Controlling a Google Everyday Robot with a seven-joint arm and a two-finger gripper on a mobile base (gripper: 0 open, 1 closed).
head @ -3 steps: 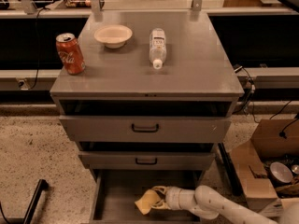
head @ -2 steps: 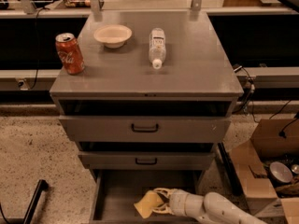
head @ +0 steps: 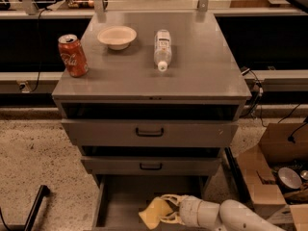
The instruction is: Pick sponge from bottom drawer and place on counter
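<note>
The gripper [head: 163, 210] reached in from 4 o'clock, above the open bottom drawer [head: 120, 198], its 2 pale fingers [head: 169, 197] pinched onto the right end of the yellow sponge [head: 150, 214]. The sponge pointed toward 9 o'clock from the fingertips, slightly bent, over the drawer's front middle. The counter [head: 202, 71] lay at 12 o'clock, beyond the 2 upper drawers [head: 149, 132], so the lift probably had to clear their fronts first. A Coca-Cola can [head: 73, 55], bowl [head: 117, 36] and lying bottle [head: 163, 49] occupied its left side and middle
</note>
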